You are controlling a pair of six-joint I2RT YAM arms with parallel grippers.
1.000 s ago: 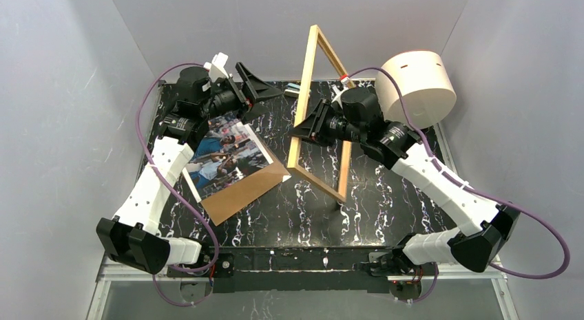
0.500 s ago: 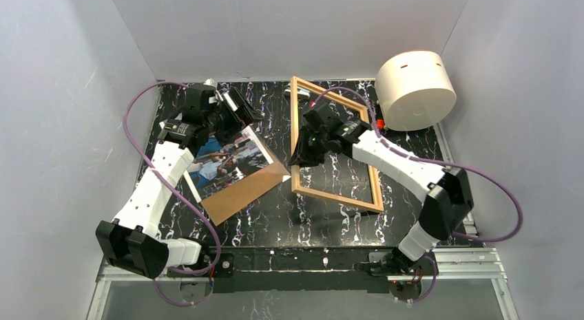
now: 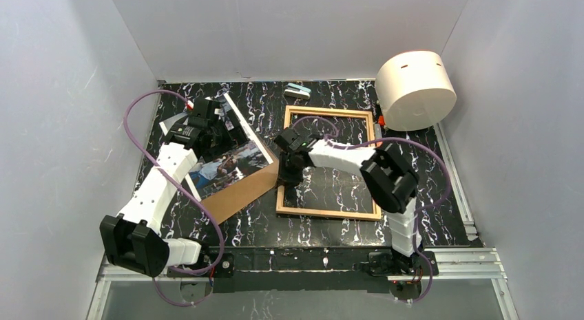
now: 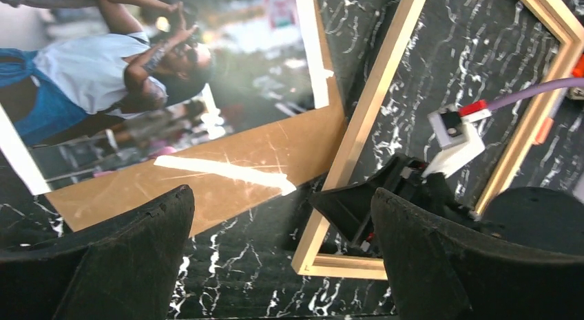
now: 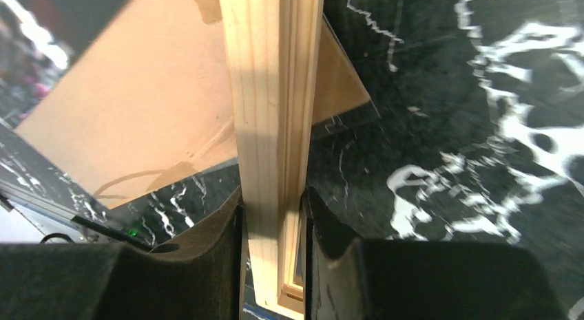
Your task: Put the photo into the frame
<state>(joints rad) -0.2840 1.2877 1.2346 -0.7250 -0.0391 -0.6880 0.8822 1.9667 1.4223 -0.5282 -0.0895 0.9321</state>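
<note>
The photo [image 3: 227, 163], a large white-bordered colour print of two people, lies face up on a brown cardboard backing board [image 3: 237, 193] at the left of the black marbled table [image 3: 413, 196]. Just right of it, the light-wood rectangular frame [image 3: 329, 212] lies flat, its left rail crossing the board's corner. The right gripper [image 5: 272, 217] pinches that rail. The left gripper [image 4: 281, 196] hangs spread wide above the photo. Sliding the board or photo could drag the frame askew. A second ago the frame stood upright in the air.
</note>
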